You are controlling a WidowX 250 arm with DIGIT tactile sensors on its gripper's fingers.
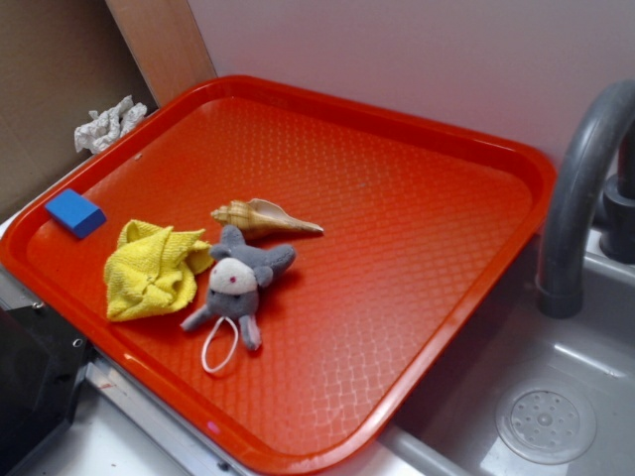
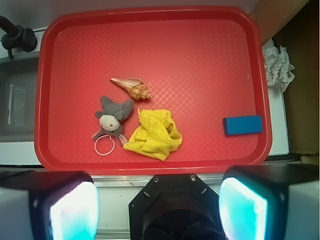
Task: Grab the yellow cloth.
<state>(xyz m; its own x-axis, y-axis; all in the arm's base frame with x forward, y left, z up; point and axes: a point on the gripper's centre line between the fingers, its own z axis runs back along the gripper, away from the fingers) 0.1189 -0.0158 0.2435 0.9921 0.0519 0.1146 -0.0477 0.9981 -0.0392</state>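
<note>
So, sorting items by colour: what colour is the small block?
Blue block; clearest in the wrist view.

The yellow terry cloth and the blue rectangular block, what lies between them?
Only bare red tray, seen in the wrist view between yellow cloth and blue block.

I note a red tray [image 2: 150,15] with diamond texture. The yellow cloth [image 2: 152,132] is plain; plush toy [image 2: 114,117] grey, block [image 2: 242,125] blue.

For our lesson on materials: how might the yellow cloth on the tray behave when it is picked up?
The yellow cloth lies crumpled in soft folds, so it would likely droop limply. Its looped terry surface probably grips well. It touches the grey plush toy, which might get nudged.
</note>
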